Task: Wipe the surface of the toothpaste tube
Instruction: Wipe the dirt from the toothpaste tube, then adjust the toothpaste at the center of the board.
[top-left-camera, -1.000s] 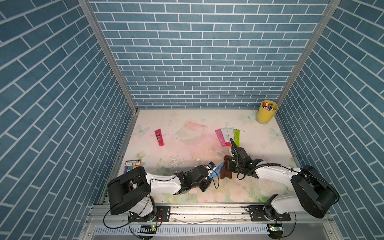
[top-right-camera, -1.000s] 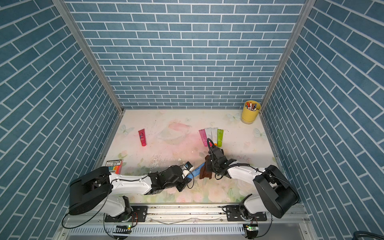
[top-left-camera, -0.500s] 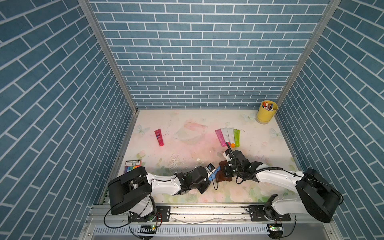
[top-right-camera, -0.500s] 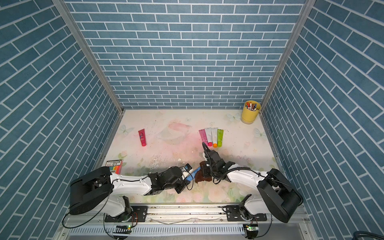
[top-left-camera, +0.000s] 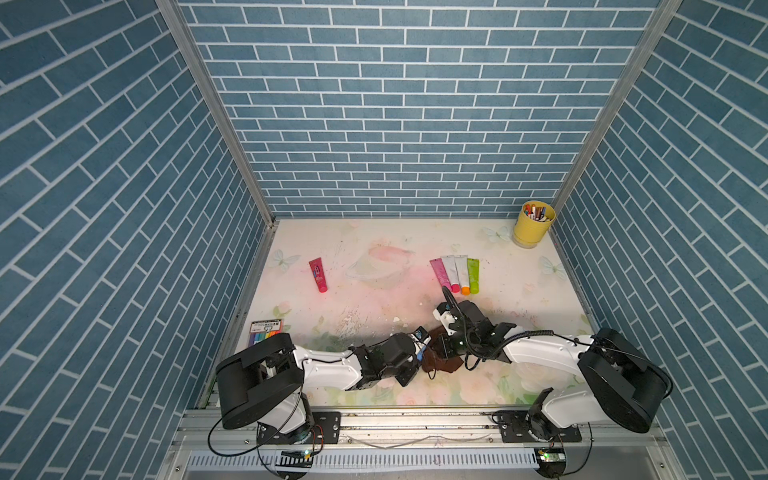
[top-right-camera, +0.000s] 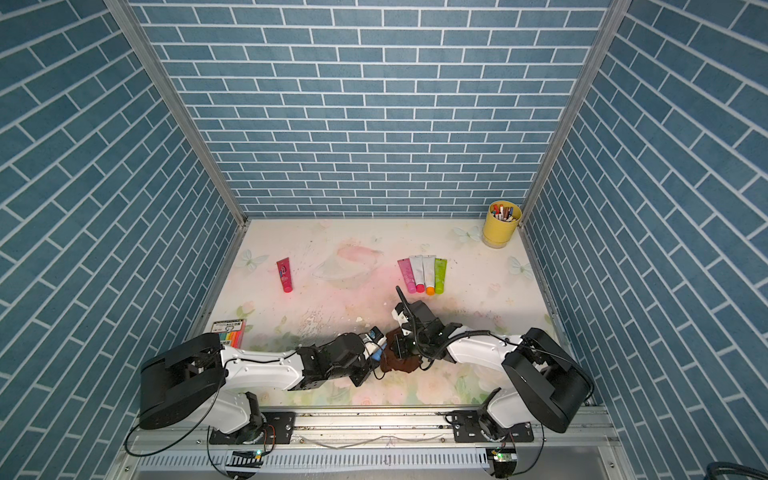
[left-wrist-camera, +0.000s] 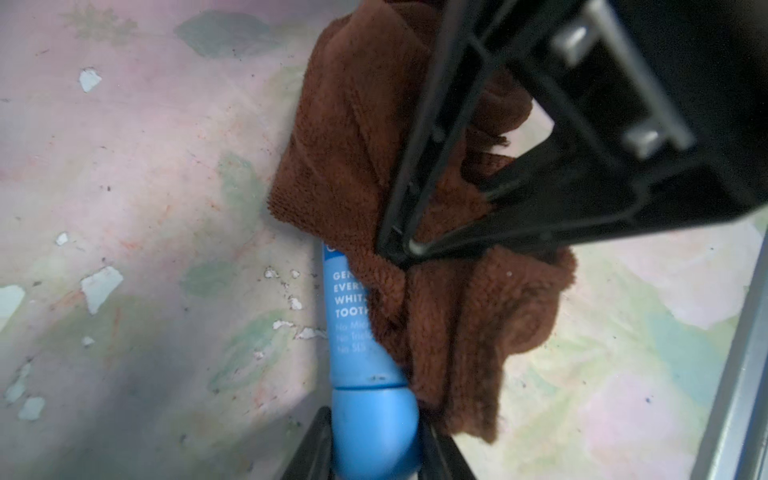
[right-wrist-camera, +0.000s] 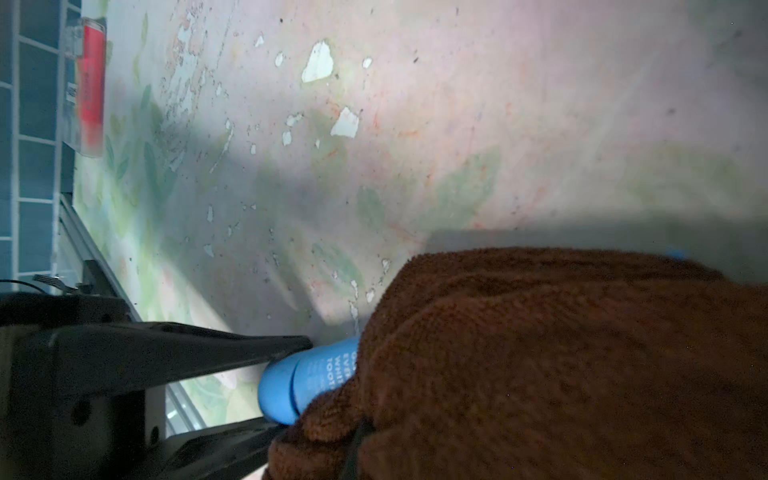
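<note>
Up front — tube (left-wrist-camera: 353, 328) crosswise, left gripper (left-wrist-camera: 372, 419) pinching cap (left-wrist-camera: 374, 436) | right gripper (left-wrist-camera: 401, 251) clamping cloth (left-wrist-camera: 457, 324)

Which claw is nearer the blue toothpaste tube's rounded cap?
Left. The left claw grips the rounded blue cap; the right claw pinches the brown terry cloth farther along the blue toothpaste tube.
</note>
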